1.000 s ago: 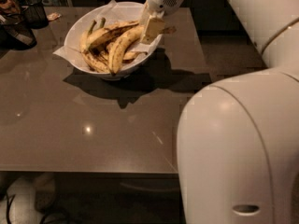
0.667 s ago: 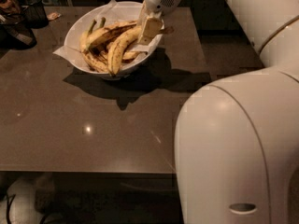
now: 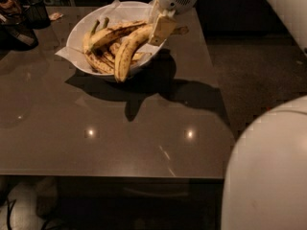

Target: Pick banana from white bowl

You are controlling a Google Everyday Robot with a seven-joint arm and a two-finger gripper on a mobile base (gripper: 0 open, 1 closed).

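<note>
The white bowl (image 3: 79, 30), lined with crinkled white paper, stands at the far middle of the dark table. Several bananas lie in it. The banana (image 3: 125, 54) is long and pale yellow. It runs from the bowl's front rim up to the right. My gripper (image 3: 161, 27) comes down from the top over the bowl's right side. Its pale fingers (image 3: 162, 30) are closed on the banana's upper end. A long dark-streaked banana (image 3: 115, 31) lies behind it, and short browned bananas (image 3: 98, 62) lie to the left.
A black mesh basket (image 3: 36, 12) and a dark object (image 3: 17, 32) stand at the table's far left. My arm's big white shell (image 3: 268, 171) fills the lower right. The table's front edge (image 3: 120, 176) runs across the bottom, and dark floor (image 3: 259, 66) lies to the right.
The arm's white shell has moved right and down, uncovering more of the table. The gripper stays at the bowl's right side on the banana's upper end, which looks slightly raised.
</note>
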